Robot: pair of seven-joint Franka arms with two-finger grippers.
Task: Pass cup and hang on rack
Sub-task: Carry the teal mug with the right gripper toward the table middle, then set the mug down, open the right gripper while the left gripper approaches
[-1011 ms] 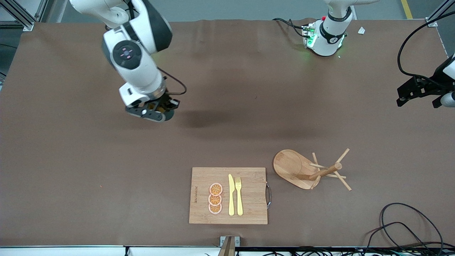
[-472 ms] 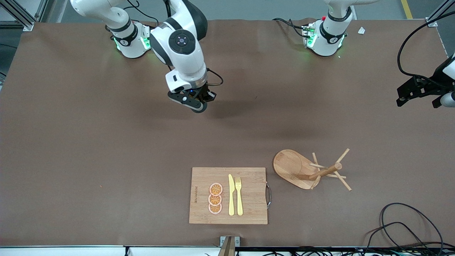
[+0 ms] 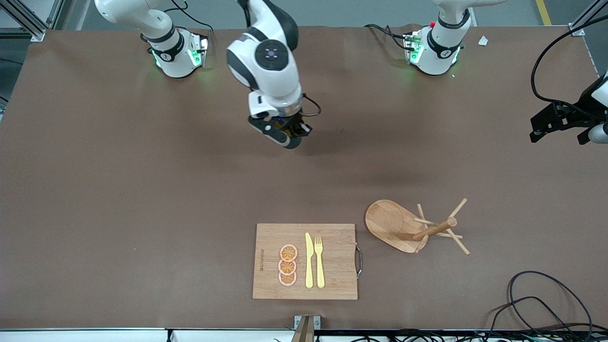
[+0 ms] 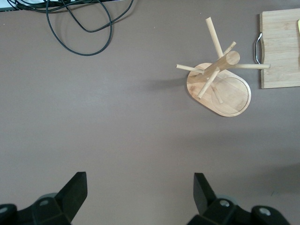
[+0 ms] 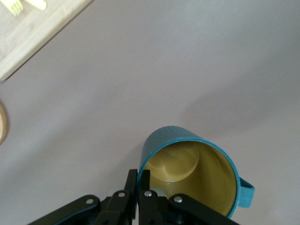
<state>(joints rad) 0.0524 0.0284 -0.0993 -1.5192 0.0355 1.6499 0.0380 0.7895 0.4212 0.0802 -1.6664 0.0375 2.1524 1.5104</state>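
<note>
Right gripper [image 3: 290, 137]: clamped tight on the rim of the cup [image 5: 194, 173], holding it in the air over bare table mid-way between the two bases.
Cup: teal outside, yellow inside, handle clear of the fingers.
Left gripper [image 4: 136, 197]: jaws spread wide, empty, waiting above the left arm's end of the table.
Rack [image 3: 408, 227]: standing upright beside the cutting board [image 3: 305, 261], every peg bare.
Progress: cup picked up and carried toward the handover; the pass to the left gripper and the hanging are not yet done.
</note>
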